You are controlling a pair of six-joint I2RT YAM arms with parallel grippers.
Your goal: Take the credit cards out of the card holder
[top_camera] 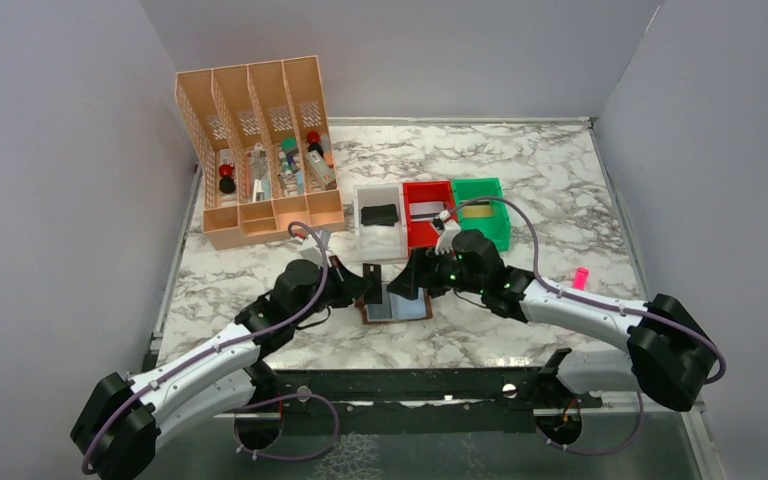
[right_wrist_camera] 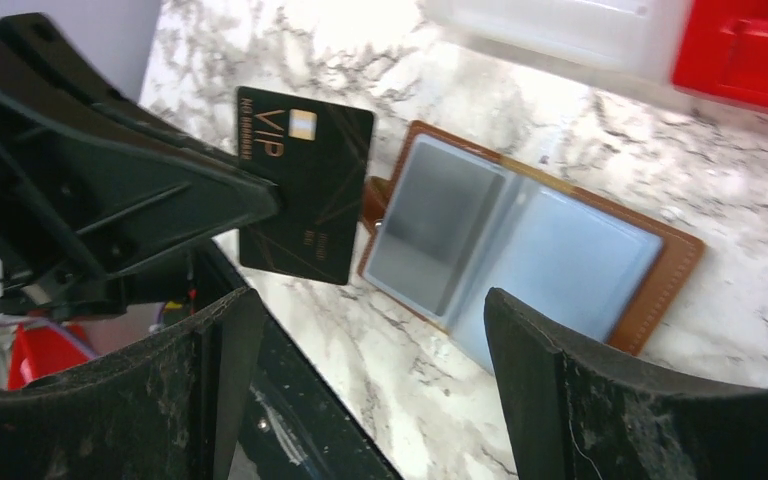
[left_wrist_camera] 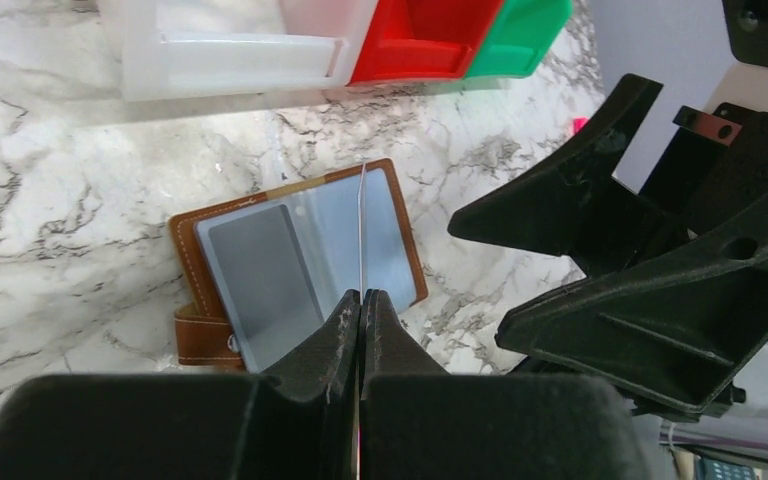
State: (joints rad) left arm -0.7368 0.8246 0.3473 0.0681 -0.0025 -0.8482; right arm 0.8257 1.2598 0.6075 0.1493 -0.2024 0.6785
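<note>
The brown card holder lies open on the marble, its grey-blue sleeves up. My left gripper is shut on a credit card, which shows as a thin edge-on line in its own view and as a black card marked VIP in the right wrist view. That card hangs above the holder's left side. A greyish card shape sits in the left sleeve. My right gripper stands open over the holder's far edge with nothing between its fingers.
White, red and green bins stand in a row just behind the holder. An orange rack with small items is at the back left. A small pink object lies at the right.
</note>
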